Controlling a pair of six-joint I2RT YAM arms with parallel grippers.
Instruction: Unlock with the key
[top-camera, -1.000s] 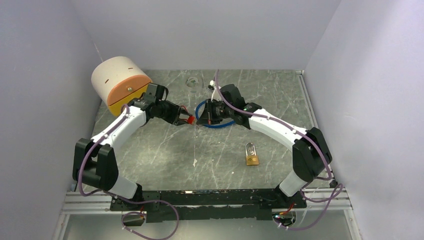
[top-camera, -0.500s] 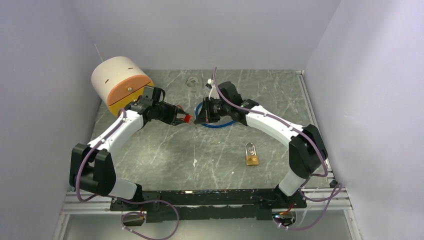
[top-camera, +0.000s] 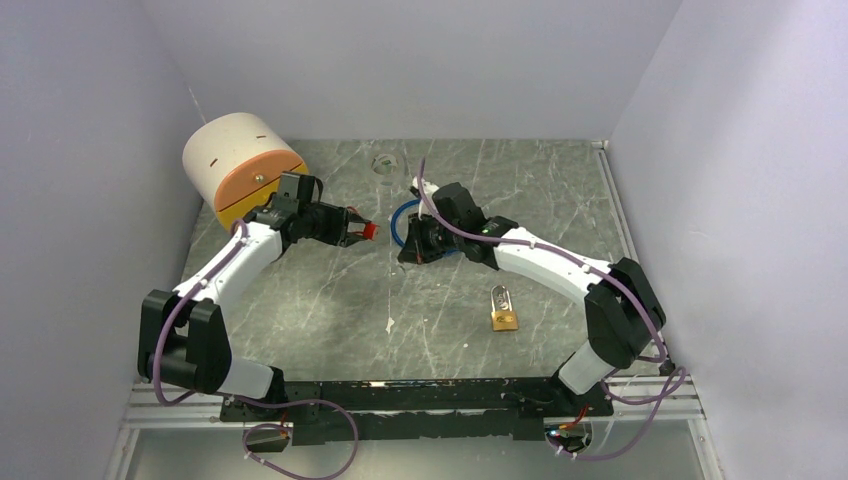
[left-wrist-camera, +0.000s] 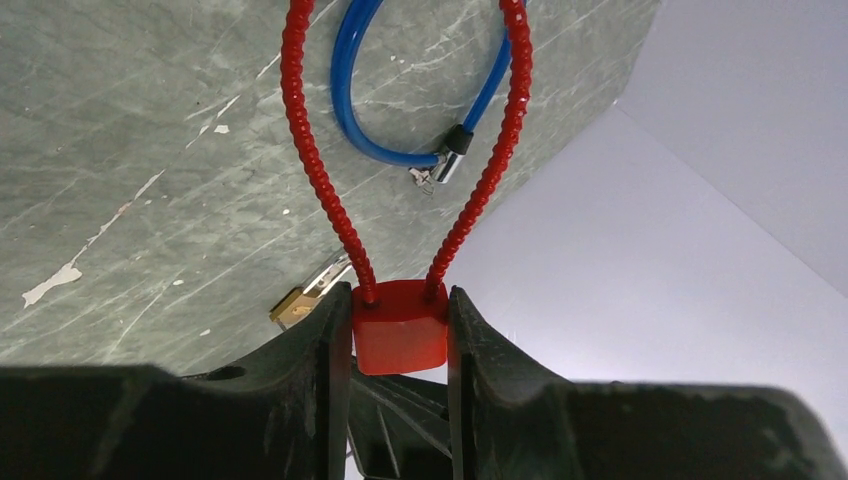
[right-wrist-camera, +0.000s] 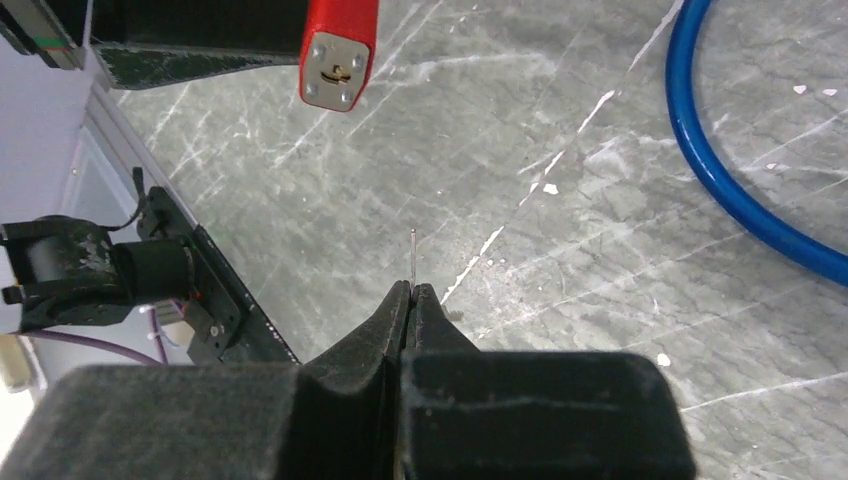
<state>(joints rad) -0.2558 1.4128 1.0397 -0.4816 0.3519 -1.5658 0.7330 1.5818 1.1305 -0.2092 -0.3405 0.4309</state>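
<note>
My left gripper (left-wrist-camera: 400, 300) is shut on the body of a red padlock (left-wrist-camera: 400, 335), whose red cable shackle (left-wrist-camera: 310, 150) loops away from it. In the top view it (top-camera: 368, 232) is held above the table at centre left. My right gripper (right-wrist-camera: 412, 290) is shut on a thin metal key (right-wrist-camera: 413, 255), seen edge-on, its tip sticking out past the fingertips. The lock's keyhole face (right-wrist-camera: 335, 75) faces the key from a distance, up and left of the tip. In the top view my right gripper (top-camera: 406, 252) is to the right of the lock, apart from it.
A blue cable loop (top-camera: 398, 218) lies on the table behind the right gripper and shows in the right wrist view (right-wrist-camera: 720, 190). A brass padlock (top-camera: 504, 318) lies at the near right. A beige and orange cylinder (top-camera: 240, 165) stands at the far left.
The two grippers have drawn apart: the left one pulled the red lock back to the left, and the right one moved nearer and lower with the key.
</note>
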